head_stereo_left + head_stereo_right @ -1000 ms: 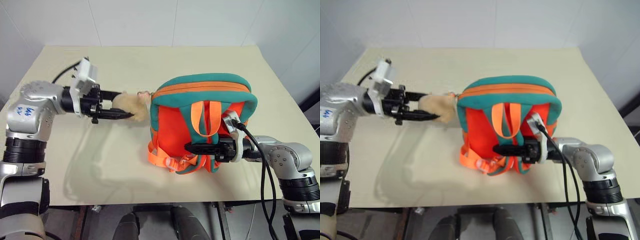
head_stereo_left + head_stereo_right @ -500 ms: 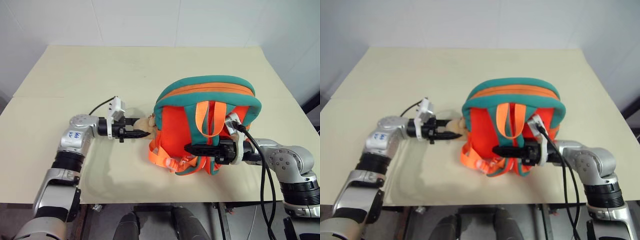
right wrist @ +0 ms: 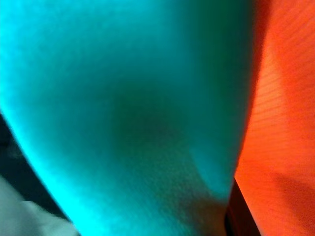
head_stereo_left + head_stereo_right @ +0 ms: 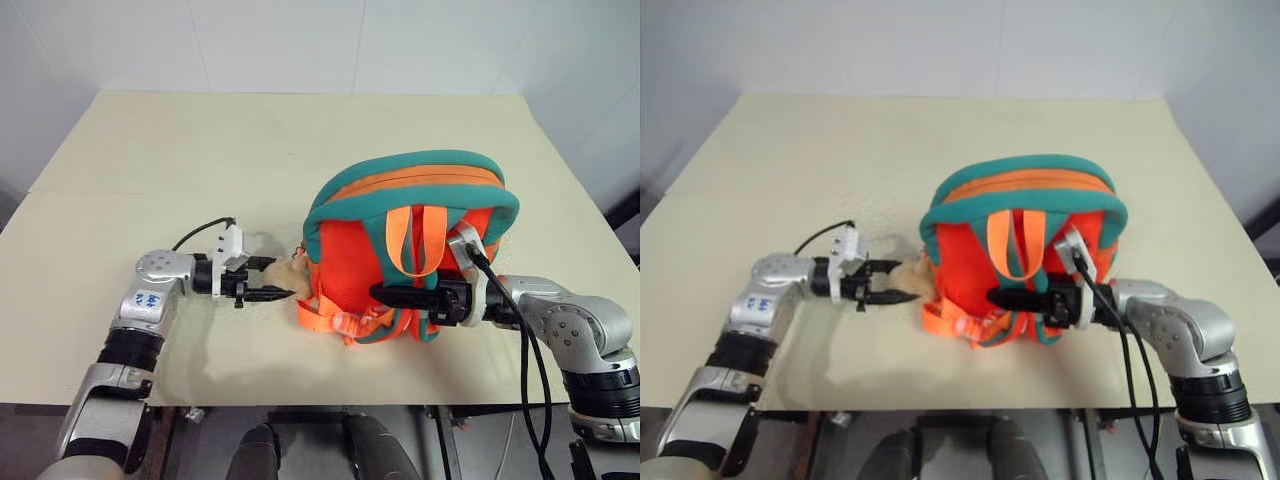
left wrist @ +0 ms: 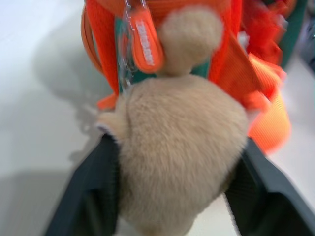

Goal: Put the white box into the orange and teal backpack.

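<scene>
The orange and teal backpack [image 4: 352, 250] stands upright on the table, straps toward me. Its beige plush toy [image 4: 291, 276] hangs low at its left side, by the tabletop. My left gripper [image 4: 272, 279] is open, and its black fingers [image 5: 88, 196] flank the plush toy [image 5: 182, 152]. My right gripper [image 4: 386, 295] reaches in from the right across the backpack's lower front. It is shut on the backpack's teal-edged strap, whose teal fabric [image 3: 123, 108] presses against the wrist camera. The white box is out of view.
The beige table [image 4: 200, 150] stretches bare to the left and behind the backpack, with white walls beyond it. Loose orange strap ends [image 4: 325, 318] lie on the table at the backpack's foot. A black cable [image 4: 525, 345] loops from my right wrist past the table's front edge.
My left arm came down from above the table to just over its surface with the plush toy, and its fingers have spread wider. The right gripper and backpack stayed put.
</scene>
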Motion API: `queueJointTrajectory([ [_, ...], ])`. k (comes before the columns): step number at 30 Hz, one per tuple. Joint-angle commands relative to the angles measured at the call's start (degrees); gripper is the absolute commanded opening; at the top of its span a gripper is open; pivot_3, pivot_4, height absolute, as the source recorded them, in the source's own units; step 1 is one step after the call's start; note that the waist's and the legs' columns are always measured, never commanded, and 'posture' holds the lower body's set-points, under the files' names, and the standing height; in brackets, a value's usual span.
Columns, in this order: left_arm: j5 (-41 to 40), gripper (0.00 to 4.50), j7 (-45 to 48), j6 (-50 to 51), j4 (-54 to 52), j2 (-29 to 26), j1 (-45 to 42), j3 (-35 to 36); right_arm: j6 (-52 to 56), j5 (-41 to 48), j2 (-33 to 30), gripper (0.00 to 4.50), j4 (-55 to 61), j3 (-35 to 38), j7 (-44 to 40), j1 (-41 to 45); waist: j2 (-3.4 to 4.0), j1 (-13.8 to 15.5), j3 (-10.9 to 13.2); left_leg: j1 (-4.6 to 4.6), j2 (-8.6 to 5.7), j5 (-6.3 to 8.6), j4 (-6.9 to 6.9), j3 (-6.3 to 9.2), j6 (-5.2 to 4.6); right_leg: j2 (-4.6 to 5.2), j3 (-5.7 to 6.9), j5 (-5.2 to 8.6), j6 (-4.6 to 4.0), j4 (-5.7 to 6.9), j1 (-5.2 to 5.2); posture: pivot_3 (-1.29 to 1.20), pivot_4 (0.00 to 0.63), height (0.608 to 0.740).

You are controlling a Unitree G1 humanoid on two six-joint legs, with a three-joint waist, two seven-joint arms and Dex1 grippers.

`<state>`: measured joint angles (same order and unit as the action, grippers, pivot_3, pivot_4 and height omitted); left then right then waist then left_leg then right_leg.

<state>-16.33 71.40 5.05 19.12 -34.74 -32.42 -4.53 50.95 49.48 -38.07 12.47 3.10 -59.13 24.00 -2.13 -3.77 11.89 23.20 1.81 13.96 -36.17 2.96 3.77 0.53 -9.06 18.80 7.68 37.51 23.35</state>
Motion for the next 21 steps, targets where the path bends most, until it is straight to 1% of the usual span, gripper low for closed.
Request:
queueJointTrajectory([
  [1, -0.9, 4.07, -1.1, 1.2, -5.7, -2.1, 2.0, 2.5, -0.3, 1.4, -1.4, 1.08, 1.5, 3.5, 0.1, -0.1, 0.00, 0.1, 0.0, 0.02, 0.00, 0.00, 0.00, 0.01, 0.00, 0.01, 0.00, 0.00, 0.00, 0.00, 0.00, 0.00, 0.150, 0.740],
  [2, -1.7, 4.39, -1.0, 1.8, -7.8, -2.8, 2.6, 3.2, -3.3, -0.7, -0.6, 1.41, 1.7, 3.9, 1.3, 0.1, 0.00, 0.2, 0.0, 0.02, 0.00, 0.00, -0.01, 0.01, 0.00, 0.02, 0.00, 0.00, 0.00, 0.00, 0.00, 0.00, 0.150, 0.740],
  [3, -2.9, 4.50, -1.0, 3.5, -10.8, -3.8, 3.5, 4.0, -5.5, -1.8, -0.6, 1.73, 2.6, 4.7, 1.3, -0.2, -0.01, 0.3, 0.0, 0.04, -0.02, 0.00, -0.01, 0.00, 0.00, 0.03, 0.00, 0.00, 0.00, -0.01, 0.01, 0.00, 0.150, 0.740],
  [6, -4.4, 4.50, -1.2, 6.0, -15.6, -5.2, 5.2, 5.3, -7.6, -2.4, -1.2, 2.79, 3.7, 5.8, 1.2, -0.9, -0.01, 0.4, 0.0, 0.08, -0.01, 0.00, 0.02, 0.00, 0.00, 0.04, 0.01, 0.00, 0.00, -0.08, 0.01, 0.00, 0.150, 0.740],
  [7, -4.6, 4.50, -1.0, 6.5, -16.7, -5.9, 5.7, 5.6, -9.1, -3.5, -2.0, 3.11, 4.6, 6.0, 0.5, -1.6, -0.01, 0.4, 0.0, 0.08, -0.01, 0.00, 0.04, -0.01, 0.00, 0.04, 0.01, 0.00, 0.00, -0.09, 0.01, 0.00, 0.150, 0.740],
  [8, -4.5, 4.50, -0.4, 6.1, -17.2, -6.7, 5.9, 5.9, -10.0, -4.4, -4.0, 3.40, 6.5, 5.6, -1.4, -2.4, 0.00, 0.6, 0.0, 0.08, -0.01, 0.00, 0.05, 0.00, 0.00, 0.04, 0.01, 0.00, 0.00, -0.10, 0.01, 0.00, 0.150, 0.740],
  [9, -4.4, 4.50, 0.0, 5.9, -17.6, -7.2, 6.0, 6.0, -10.7, -5.0, -5.6, 3.80, 7.8, 5.3, -3.0, -3.0, 0.01, 0.6, 0.0, 0.09, -0.01, 0.00, 0.06, 0.00, 0.00, 0.04, 0.02, 0.00, 0.00, -0.11, 0.01, 0.00, 0.150, 0.740],
  [10, -4.3, 4.50, 0.2, 5.7, -17.9, -7.8, 5.9, 6.1, -12.6, -6.1, -5.8, 4.13, 8.8, 5.7, -2.5, -3.4, 0.01, 0.6, 0.0, 0.09, -0.02, 0.00, 0.08, 0.00, 0.00, 0.04, 0.02, 0.01, 0.00, -0.14, 0.01, 0.00, 0.150, 0.740],
  [11, -4.9, 4.50, 0.1, 6.0, -18.5, -8.0, 5.8, 6.3, -12.2, -5.3, -6.3, 4.48, 9.8, 6.7, -2.0, -4.1, 0.01, 0.6, 0.0, 0.09, -0.03, 0.00, 0.08, -0.02, 0.00, 0.05, 0.02, 0.01, 0.00, -0.16, 0.01, 0.00, 0.150, 0.740],
  [15, -6.6, 4.50, -0.9, 7.0, -22.0, -7.3, 6.8, 6.7, -15.3, -7.1, -9.2, 4.48, 11.5, 10.8, -1.8, -8.7, 0.01, 0.6, 0.0, 0.09, -0.02, 0.00, 0.06, -0.03, 0.00, 0.05, 0.01, 0.01, 0.00, -0.15, 0.00, 0.00, 0.150, 0.740],
  [18, -6.9, 4.50, -2.1, 6.9, -23.5, -6.4, 7.2, 6.7, -15.1, -5.8, -10.5, 4.48, 11.1, 13.2, -2.0, -10.6, 0.01, 0.6, 0.0, 0.09, -0.03, 0.00, 0.06, -0.05, 0.00, 0.05, -0.01, 0.01, 0.00, -0.18, -0.01, 0.00, 0.150, 0.740],
  [19, -7.2, 4.50, -2.7, 6.9, -24.2, -6.1, 8.1, 7.0, -14.9, -5.4, -11.2, 4.48, 10.8, 15.2, -2.4, -12.2, 0.00, 0.6, 0.0, 0.08, -0.02, 0.00, 0.06, -0.05, 0.00, 0.05, -0.01, 0.01, 0.00, -0.18, -0.01, 0.00, 0.150, 0.740],
  [21, -9.9, 4.50, -2.4, 10.1, -26.1, -6.8, 11.1, 8.2, -16.2, -6.6, -12.3, 4.48, 9.9, 19.1, -3.4, -16.4, 0.01, 0.6, 0.0, 0.07, -0.02, 0.00, 0.06, -0.05, 0.00, 0.04, -0.01, 0.01, 0.00, -0.16, -0.02, 0.00, 0.150, 0.740],
])
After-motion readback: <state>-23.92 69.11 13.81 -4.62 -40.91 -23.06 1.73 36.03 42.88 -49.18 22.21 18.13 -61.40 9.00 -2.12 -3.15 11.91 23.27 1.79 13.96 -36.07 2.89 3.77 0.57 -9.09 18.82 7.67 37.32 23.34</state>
